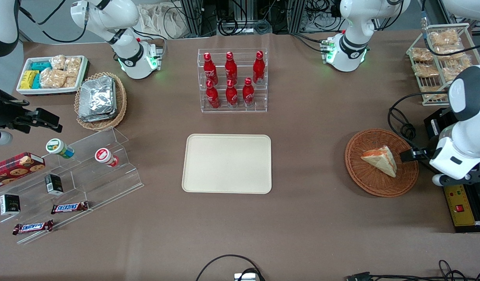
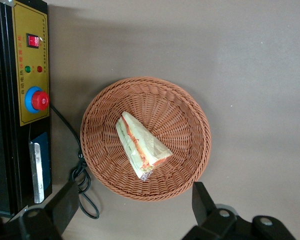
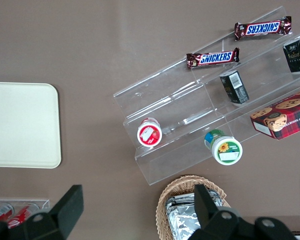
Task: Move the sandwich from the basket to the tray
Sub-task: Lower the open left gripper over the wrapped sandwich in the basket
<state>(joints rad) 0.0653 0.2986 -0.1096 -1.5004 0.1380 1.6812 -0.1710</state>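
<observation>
The flat rectangular cream plastic tray lies in the middle of the brown bench. Well apart from it, toward the working arm's end, sits the round reddish-brown woven wicker basket. The small triangular white-bread sandwich lies inside that basket, about in its middle, so the move to the tray is not yet begun. The left arm's claw hangs above the basket, at the rim nearest the working arm's end, with its two dark fingers spread wide and holding nothing.

The step in hand looks like the approach to the grasp. To do it well, I would centre the claw over the wedge and turn the wrist so the fingers close across the two flat bread faces, not along the long edge. It should come down slowly inside the wicker wall and squeeze lightly, since the bread will likely crush or shed its filling.

The front view alone shows the whole tray and the bare stretch of bench the carry must cross. The left wrist view alone shows the spread fingers, the orange-red and green filling edge and how the wedge is turned. It also shows the black-and-yellow control box and its dark cable just beside the basket.
</observation>
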